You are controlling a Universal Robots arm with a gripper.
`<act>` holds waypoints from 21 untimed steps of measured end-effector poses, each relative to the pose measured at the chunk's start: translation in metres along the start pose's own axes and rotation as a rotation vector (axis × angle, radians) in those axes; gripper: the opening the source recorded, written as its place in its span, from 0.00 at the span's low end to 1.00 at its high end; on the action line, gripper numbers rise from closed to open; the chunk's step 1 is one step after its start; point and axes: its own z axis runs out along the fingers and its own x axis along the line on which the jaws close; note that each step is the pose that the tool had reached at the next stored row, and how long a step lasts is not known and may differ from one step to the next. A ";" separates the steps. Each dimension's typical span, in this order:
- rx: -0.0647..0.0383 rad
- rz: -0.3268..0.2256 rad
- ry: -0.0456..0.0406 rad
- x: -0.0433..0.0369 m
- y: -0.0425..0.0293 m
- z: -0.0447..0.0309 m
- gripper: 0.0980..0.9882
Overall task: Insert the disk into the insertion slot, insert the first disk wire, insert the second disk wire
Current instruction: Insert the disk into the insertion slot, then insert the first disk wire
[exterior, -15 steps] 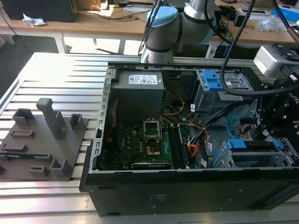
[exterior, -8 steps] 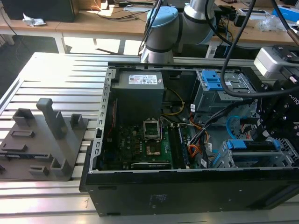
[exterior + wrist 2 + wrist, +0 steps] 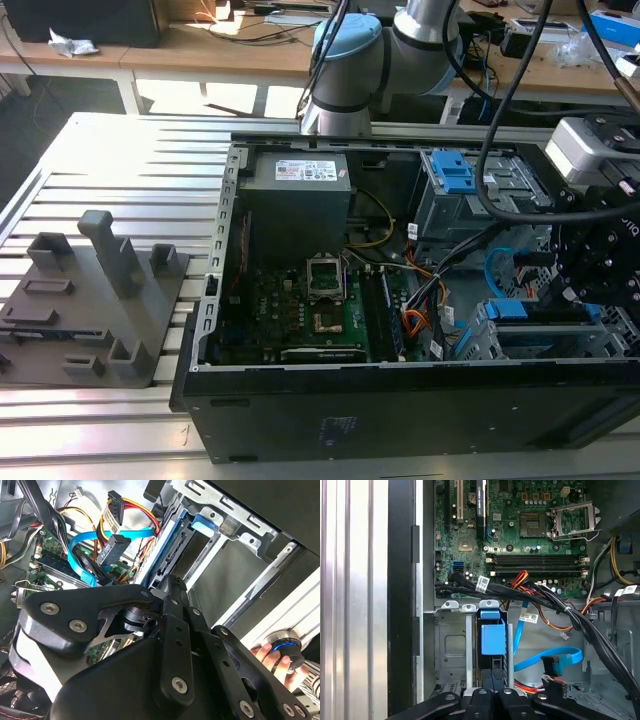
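One disk (image 3: 493, 640) sits in the insertion slot (image 3: 451, 645).
Second disk wire (image 3: 570, 654) and black cable bundle (image 3: 592, 632) lie beside it; tool (image 3: 492, 695) close, grip cannot be told.

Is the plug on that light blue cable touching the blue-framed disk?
Apart. In the first wrist view the light blue cable ends in a loose plug, with a clear gap between it and the disk.

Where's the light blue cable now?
Inside the computer case, toward the exterior view's right, the light blue cable loops beside the silver drive cage, right of the green circuit board.
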 end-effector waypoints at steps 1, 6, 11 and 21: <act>0.000 0.000 0.0001 0.0000 -0.0001 0.0000 0.01; 0.000 0.000 0.0001 0.0000 -0.0001 0.0000 0.01; 0.000 0.000 0.0001 0.0000 -0.0002 0.0000 0.01; 0.000 0.000 0.0001 0.0002 -0.0004 -0.0149 0.01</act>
